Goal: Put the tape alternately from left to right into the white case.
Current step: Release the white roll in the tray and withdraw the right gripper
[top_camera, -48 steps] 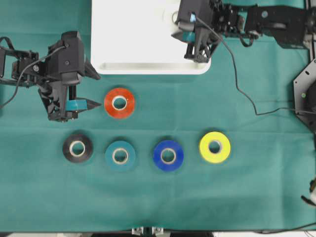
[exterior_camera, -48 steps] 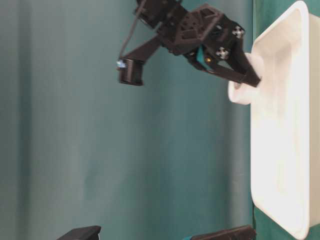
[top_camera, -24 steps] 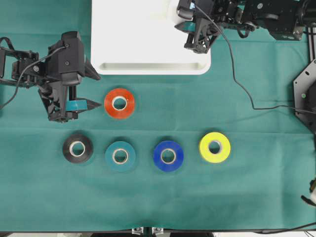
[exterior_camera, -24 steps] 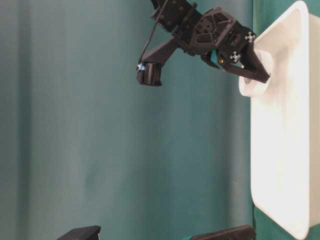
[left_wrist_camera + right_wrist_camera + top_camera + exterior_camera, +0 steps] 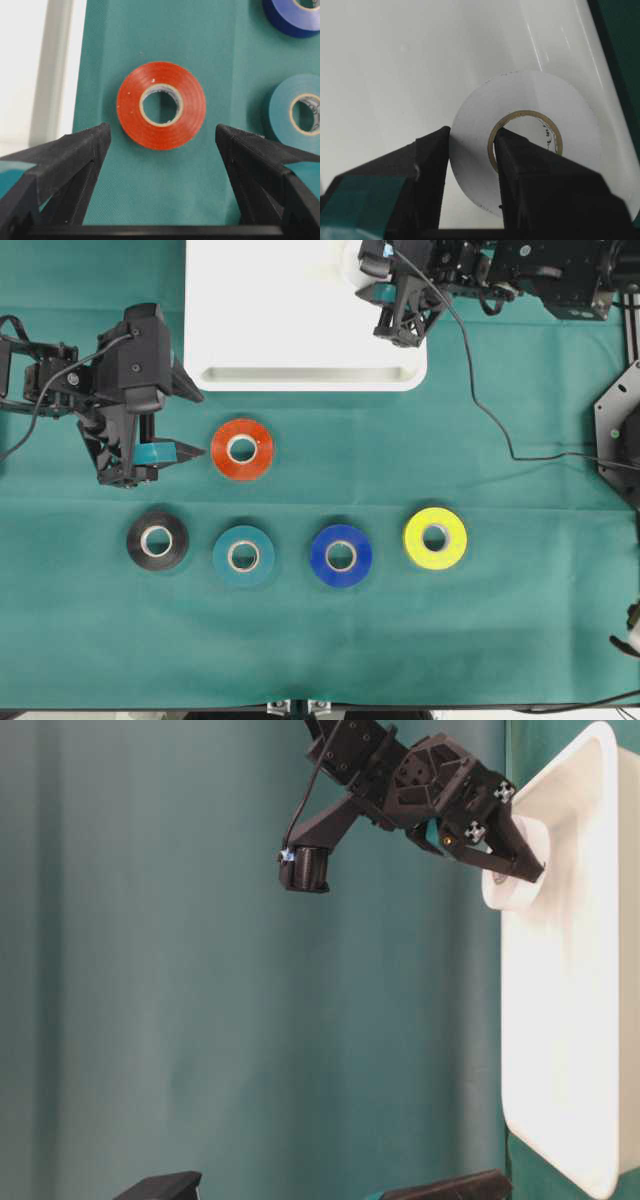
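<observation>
Looking down, overhead view: the white case (image 5: 270,315) lies at the top of the green worktop (image 5: 520,620).
Right claw (image 5: 395,335): over the case's right end, above its floor; the white roll cannot be made out here.
Left claw (image 5: 185,452): left of the case's lower left corner, fingers spread, nothing between them, tips just beside the red-orange roll (image 5: 242,449).
Other rolls: below the case in one row sit the black roll (image 5: 157,540), teal roll (image 5: 243,556), blue roll (image 5: 340,555) and yellow roll (image 5: 435,538), all flat and apart.
Table-level view: the right claw (image 5: 520,870) pinches the white roll (image 5: 510,885) at the case (image 5: 560,1020) near its upper end.
Left wrist view: the left claw's fingers (image 5: 65,165) stand wide apart, the red-orange roll (image 5: 161,105) lying flat beyond the gap; the case rim (image 5: 50,75) is at left.
Right wrist view: the right claw (image 5: 470,150) clasps the white roll (image 5: 530,165), one finger outside the ring, the other through its core; roll over the case floor (image 5: 395,65); whether it touches the floor, cannot tell.
</observation>
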Robot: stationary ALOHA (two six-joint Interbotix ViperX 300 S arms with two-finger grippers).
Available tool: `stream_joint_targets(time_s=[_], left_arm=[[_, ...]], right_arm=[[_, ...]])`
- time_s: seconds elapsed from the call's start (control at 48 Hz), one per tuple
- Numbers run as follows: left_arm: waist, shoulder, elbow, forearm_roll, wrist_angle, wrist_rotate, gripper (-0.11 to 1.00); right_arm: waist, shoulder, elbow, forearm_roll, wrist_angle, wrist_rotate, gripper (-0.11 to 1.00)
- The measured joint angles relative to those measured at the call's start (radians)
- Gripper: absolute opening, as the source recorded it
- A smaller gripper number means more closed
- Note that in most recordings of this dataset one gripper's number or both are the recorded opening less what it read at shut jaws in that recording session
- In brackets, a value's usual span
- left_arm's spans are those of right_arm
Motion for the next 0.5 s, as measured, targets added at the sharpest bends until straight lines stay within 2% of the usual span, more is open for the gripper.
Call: stream_joint_targets(time_s=[0.104,0.188,0.312,0.5], left_arm=[[0.002,0.0,0.0,0.0,0.0,-0.002,0.65],[0.002,-0.002,0.0,0.0,0.0,-0.002,0.65],[0.0,-0.002,0.0,0.0,0.002,0.0,0.65],[0.0,0.0,0.0,0.0,0.002,0.0,0.65]], right_arm=[[0.0,0.0,-0.006,0.0,-0.011,0.003,0.66],[0.0,0.002,-0.009,0.0,-0.018,0.003,0.86],[0.0,0.0,-0.009,0.0,-0.026,0.002,0.79],[0.0,0.002,-0.008,0.0,-0.028,0.003,0.8]])
